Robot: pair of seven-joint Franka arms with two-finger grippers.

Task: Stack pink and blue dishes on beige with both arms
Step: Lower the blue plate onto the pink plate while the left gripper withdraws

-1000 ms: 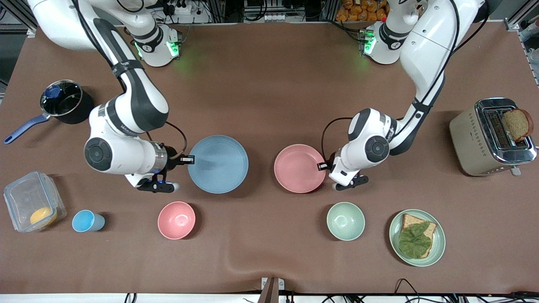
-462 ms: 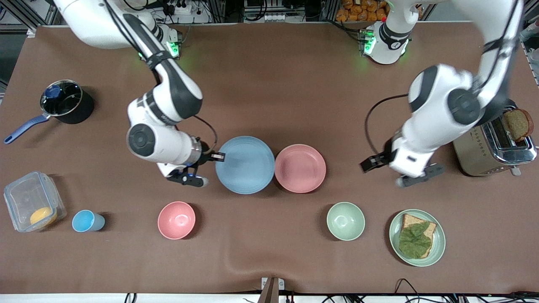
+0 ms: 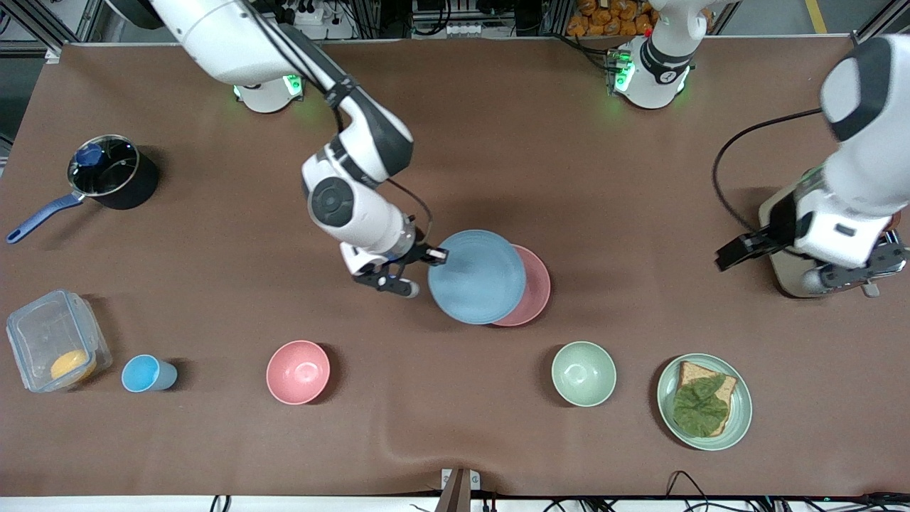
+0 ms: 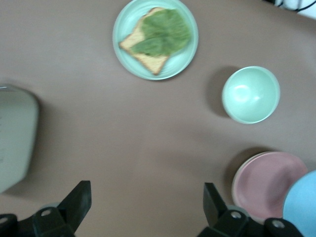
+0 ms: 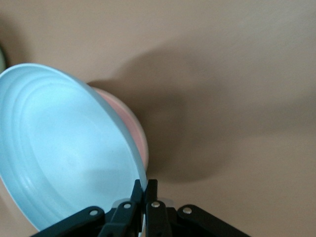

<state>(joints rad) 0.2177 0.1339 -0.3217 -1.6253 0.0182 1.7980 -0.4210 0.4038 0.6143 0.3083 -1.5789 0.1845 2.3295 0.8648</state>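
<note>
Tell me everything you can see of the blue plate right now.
The blue plate is a flat, round, matte pastel dish with faint concentric rings and a shallow rim. The right gripper is shut on its rim at the edge toward the right arm's end of the table and holds it tilted in the air. It hangs over the pink plate, covering most of it; whether the two touch cannot be told.

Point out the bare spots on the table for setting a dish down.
Bare cloth between the pan and the right pincer; more between the blue plate and toaster. Crowded: the near row from the box to the green plate.
</note>
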